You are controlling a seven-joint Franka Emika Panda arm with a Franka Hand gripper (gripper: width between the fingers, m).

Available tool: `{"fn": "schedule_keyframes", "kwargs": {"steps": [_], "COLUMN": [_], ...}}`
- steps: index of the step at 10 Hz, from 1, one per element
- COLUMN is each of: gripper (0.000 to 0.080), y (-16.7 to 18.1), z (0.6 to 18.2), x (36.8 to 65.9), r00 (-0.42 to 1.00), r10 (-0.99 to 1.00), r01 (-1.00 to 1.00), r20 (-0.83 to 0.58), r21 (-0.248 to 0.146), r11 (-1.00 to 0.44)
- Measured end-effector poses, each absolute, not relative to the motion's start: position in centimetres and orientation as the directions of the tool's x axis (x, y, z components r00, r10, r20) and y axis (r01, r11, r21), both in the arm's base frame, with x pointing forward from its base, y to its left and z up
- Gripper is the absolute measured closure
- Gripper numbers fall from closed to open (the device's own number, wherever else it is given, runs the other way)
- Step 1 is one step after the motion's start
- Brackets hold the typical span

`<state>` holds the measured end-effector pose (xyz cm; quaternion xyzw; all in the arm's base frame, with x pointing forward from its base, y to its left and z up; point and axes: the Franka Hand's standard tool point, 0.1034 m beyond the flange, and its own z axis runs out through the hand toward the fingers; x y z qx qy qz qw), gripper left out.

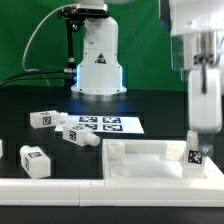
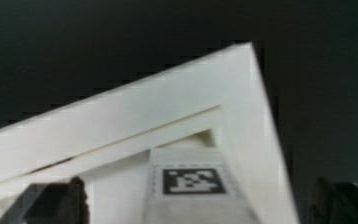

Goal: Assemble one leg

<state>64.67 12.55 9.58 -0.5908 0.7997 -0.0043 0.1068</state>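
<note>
The gripper hangs at about 3 o'clock in the exterior view, its fingers opening around an upright leg whose tag faces the camera. The released leg stands at the corner of the large white panel, at its rim; whether it is seated there I cannot tell. In the wrist view, the dark fingertips flank the tagged leg, with the panel's corner pointing toward 12 o'clock. Three loose legs lie toward 9 o'clock on the black table. The marker board sits near centre, before the robot base.
</note>
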Motion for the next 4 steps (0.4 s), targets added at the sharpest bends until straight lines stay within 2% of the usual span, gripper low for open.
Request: {"fn": "schedule_keyframes", "kwargs": {"steps": [1, 2, 4], "gripper": [0.0154, 0.0154, 0.015], "y": [12.8, 13.1, 13.0], "z": [11.6, 12.8, 12.4], "x": [64.8, 65.0, 65.0], "r00": [-0.275, -0.272, -0.27], "r10": [-0.943, -0.942, -0.943], "r01": [-0.94, -0.942, -0.942], "r20": [-0.186, -0.198, -0.194], "r21": [-0.152, -0.145, -0.151], "r11": [0.304, 0.303, 0.301]}}
